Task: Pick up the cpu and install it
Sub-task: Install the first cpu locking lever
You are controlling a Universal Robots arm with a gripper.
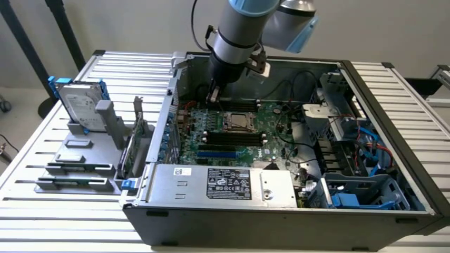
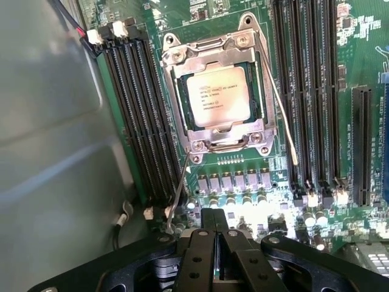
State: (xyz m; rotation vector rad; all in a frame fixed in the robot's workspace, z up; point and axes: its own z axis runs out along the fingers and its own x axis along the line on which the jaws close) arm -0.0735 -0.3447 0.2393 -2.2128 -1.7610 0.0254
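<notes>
Cpu (image 2: 217, 96) lies flat in the socket (image 2: 226, 135) of the green board (image 2: 238, 162), silvery top up — square, so no long axis. Tool (image 2: 214, 214) fingers pressed together, holding nothing — hovering just beside the socket, inside the computer case (image 1: 281, 221).

Print on the cpu (image 2: 217, 95) (several lines) is unreadable.
</notes>
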